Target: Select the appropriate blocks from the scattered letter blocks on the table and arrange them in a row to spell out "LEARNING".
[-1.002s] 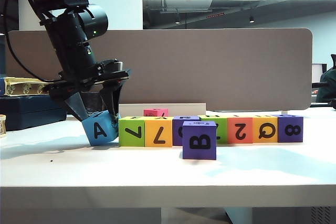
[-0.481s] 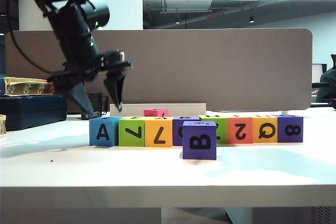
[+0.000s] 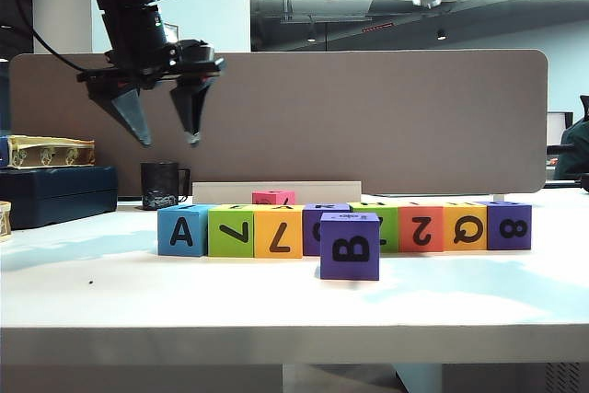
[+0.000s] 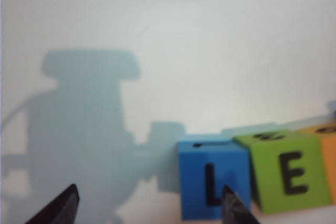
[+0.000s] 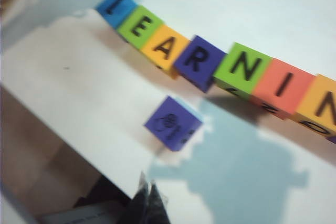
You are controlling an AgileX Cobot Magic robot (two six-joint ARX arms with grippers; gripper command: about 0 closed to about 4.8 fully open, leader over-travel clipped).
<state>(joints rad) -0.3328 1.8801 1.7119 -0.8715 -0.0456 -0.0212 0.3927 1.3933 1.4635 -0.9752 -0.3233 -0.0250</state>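
My left jaws [image 3: 164,126] hang apart, empty, high above the blue cube marked A [image 3: 181,230] ending the letter-block row on the white desk [image 3: 276,306]. My right jaws [image 5: 147,203] are together.

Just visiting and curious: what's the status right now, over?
Left tool open, raised above the blue L block. Right tool shut, near the table front edge. Row of letter blocks lined up. Purple B block loose in front.
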